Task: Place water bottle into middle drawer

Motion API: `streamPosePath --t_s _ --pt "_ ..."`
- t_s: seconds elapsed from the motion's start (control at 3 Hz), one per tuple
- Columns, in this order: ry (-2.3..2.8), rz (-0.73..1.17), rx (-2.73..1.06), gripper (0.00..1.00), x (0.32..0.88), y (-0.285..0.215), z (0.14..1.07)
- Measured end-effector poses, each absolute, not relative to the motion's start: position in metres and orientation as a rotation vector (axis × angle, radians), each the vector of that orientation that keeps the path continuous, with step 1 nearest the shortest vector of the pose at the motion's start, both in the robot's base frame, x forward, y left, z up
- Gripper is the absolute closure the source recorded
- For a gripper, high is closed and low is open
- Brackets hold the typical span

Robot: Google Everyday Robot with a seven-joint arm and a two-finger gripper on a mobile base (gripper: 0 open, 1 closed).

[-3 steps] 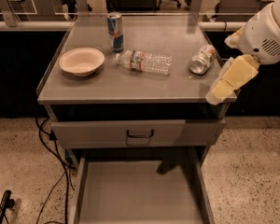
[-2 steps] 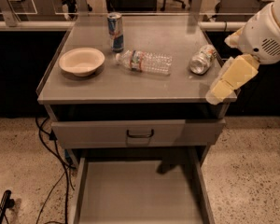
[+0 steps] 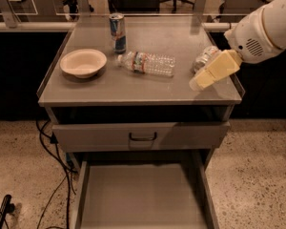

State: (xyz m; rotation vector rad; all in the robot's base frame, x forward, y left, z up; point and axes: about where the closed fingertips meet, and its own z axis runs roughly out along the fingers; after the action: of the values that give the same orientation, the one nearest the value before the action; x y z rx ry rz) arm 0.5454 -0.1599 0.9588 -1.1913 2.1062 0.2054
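In the camera view you see the water bottle (image 3: pixel 148 63) lying on its side near the middle of the grey cabinet top (image 3: pixel 133 90), its white cap pointing left, just beside the foot of an upright blue-and-silver can (image 3: pixel 117 32). Left of the bottle stands a pale bowl (image 3: pixel 83 62). Your gripper (image 3: pixel 198 82) hangs over the right front part of the top, slanting down and to the left from the white arm (image 3: pixel 267 27) that comes in from the right edge; it is apart from the bottle and holds nothing you can see, and you cannot tell whether it is open or closed. Just behind it lies a shiny silver can (image 3: pixel 203 57), partly hidden. Below the top, a grey drawer front with a black loop handle (image 3: pixel 143 136) sits pushed in. Under that, the middle drawer (image 3: pixel 143 197) is pulled out toward you, its flat grey floor showing. Dark cables (image 3: pixel 52 175) trail over the speckled floor at the left.
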Motion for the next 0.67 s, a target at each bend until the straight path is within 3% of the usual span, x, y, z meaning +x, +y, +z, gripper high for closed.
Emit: streamPosePath --t_s 0.67 --pt "2.016 0.302 -1.078 0.0 0.605 -0.144 0.956"
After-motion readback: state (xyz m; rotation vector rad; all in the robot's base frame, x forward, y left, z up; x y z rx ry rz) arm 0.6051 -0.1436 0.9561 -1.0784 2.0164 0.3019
